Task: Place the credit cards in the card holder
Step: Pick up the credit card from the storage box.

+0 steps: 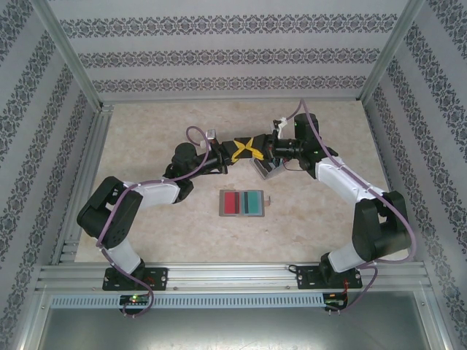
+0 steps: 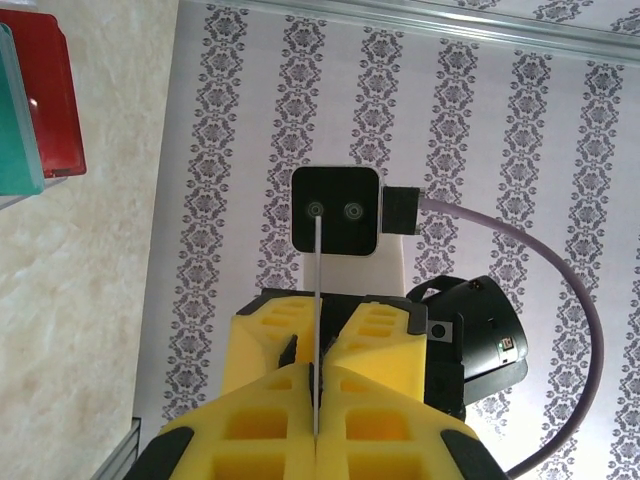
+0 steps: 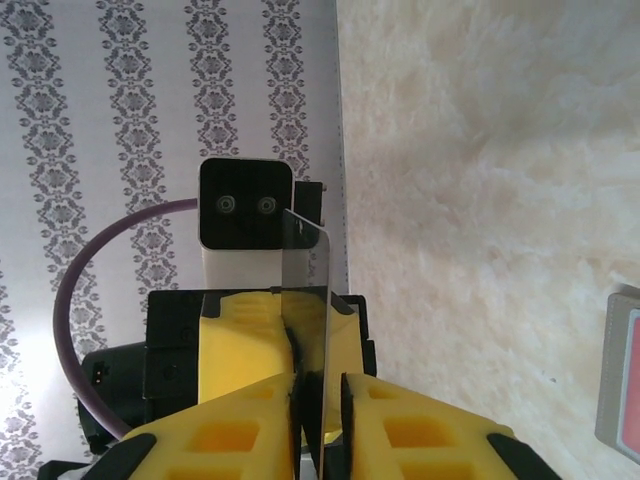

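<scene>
My left claw [image 2: 316, 430] is pressed together on the thin edge of the dark grey credit card [image 3: 308, 255], held in the air just beyond the card holder [image 1: 222, 203]. The holder lies open with a red card [image 1: 232, 202] and a teal card [image 1: 253, 202] on its panels. My right claw [image 3: 320, 400] faces the left, jaws slightly parted around the same card, so I judge this a handover. Next the right must back clear, then the left must lay the card flat at the holder. The pale marbled surface [image 1: 139, 138] sits inside aluminium rails [image 1: 233, 271] and damask-striped walls [image 1: 219, 29].
</scene>
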You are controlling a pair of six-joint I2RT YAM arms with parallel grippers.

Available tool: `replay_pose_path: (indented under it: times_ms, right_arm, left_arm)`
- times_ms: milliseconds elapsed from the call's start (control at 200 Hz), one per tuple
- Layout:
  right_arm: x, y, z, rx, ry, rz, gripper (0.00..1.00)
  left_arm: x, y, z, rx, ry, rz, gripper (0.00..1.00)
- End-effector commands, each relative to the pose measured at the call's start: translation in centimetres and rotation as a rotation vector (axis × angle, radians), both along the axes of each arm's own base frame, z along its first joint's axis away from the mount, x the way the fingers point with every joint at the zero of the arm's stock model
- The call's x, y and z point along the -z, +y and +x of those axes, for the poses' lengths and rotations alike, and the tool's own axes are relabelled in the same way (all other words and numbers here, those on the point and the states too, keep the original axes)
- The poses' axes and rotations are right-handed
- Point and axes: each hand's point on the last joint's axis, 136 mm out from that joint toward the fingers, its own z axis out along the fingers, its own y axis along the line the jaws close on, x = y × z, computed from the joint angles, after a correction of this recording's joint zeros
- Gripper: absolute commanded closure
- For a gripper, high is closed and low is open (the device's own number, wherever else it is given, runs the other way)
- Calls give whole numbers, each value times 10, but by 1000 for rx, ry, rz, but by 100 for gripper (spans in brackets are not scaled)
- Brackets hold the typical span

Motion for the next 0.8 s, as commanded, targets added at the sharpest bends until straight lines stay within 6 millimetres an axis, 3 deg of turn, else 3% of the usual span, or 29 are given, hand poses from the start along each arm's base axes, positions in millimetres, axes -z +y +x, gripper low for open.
replay_pose_path:
  times_ms: [0, 110, 160, 380, 659, 799]
  right_arm:
    - [-7, 1, 0, -3, -31, -18, 76]
    - [-8, 5, 0, -21, -36, -13, 77]
    - [-6, 5, 0, -15, -33, -26, 82]
    - [18, -21, 9, 85, 37, -59, 87]
    - [9, -24, 9, 88, 10, -52, 85]
    - [14, -28, 9, 103, 27, -61, 89]
  left_arm:
    - [-38, 2, -4, 7, -108, -53, 98]
    - [-42, 2, -4, 12, -115, -58, 96]
    - [-43, 2, -5, 10, -119, -66, 96]
    - [-57, 4, -5, 1, -151, -101, 87]
    - [-56, 4, -5, 3, -154, -109, 88]
    - [-55, 5, -5, -3, -145, -120, 88]
